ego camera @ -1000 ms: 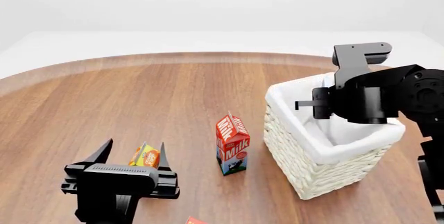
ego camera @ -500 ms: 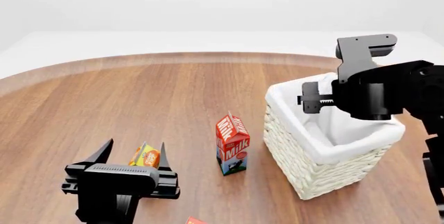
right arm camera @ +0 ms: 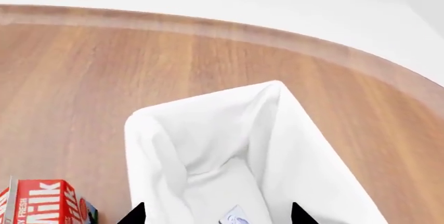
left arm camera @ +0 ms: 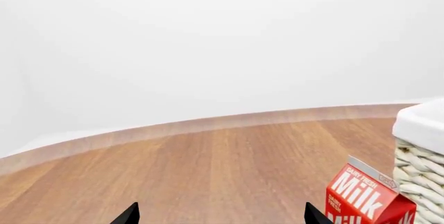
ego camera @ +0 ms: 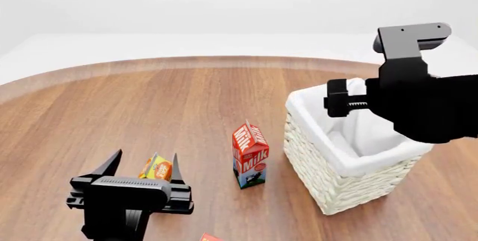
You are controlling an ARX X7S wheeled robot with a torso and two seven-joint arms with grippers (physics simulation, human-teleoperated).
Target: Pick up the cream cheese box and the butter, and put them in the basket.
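The basket (ego camera: pixel 340 182) stands at the right, cream wicker with a white liner. My right arm (ego camera: pixel 418 107) hangs above it. In the right wrist view my right gripper (right arm camera: pixel 217 215) is open over the liner (right arm camera: pixel 208 130), and a small white carton with bluish marks, the cream cheese box (right arm camera: pixel 236 216), lies on the basket's floor between and below the fingertips. An orange-red corner at the head view's bottom edge is the butter (ego camera: pixel 210 237), mostly cut off. My left gripper (ego camera: pixel 143 165) is open and empty, low at the front left. In its wrist view the left gripper (left arm camera: pixel 222 216) frames bare wood.
A red-and-white milk carton (ego camera: pixel 250 154) stands upright just left of the basket. A yellow-orange juice carton (ego camera: pixel 157 168) sits right behind my left gripper's fingers. The round wooden table (ego camera: pixel 149 107) curves away at the back.
My right arm has risen and drifted right above the basket. The left arm and the cartons have not moved.
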